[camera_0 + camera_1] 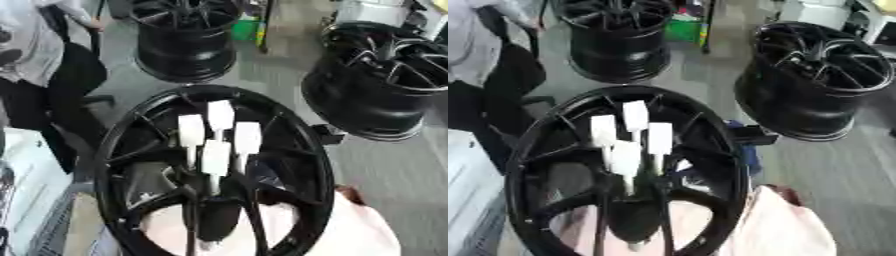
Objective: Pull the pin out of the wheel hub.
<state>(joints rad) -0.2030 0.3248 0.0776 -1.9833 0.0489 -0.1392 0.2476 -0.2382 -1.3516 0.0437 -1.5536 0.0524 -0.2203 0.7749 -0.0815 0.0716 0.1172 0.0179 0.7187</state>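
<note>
A large black wheel hub point(107, 145) lies flat in front of me, its spokes running in to the centre. Several white pins with flat rectangular heads stand upright in the centre holes, close together; the nearest pin point(216, 156) is in the middle of the cluster, and the tallest pin point(220, 116) is behind it. Their thin stems go down into the dark hub, where the lower ends are hidden. Neither of my hands shows in either view.
A pinkish-white cloth point(372, 232) lies under the hub at the front right. Two more black wheels stand on the grey floor: one at the back point(184, 50), one at the right point(376, 95). A person point(35, 55) stands at the far left.
</note>
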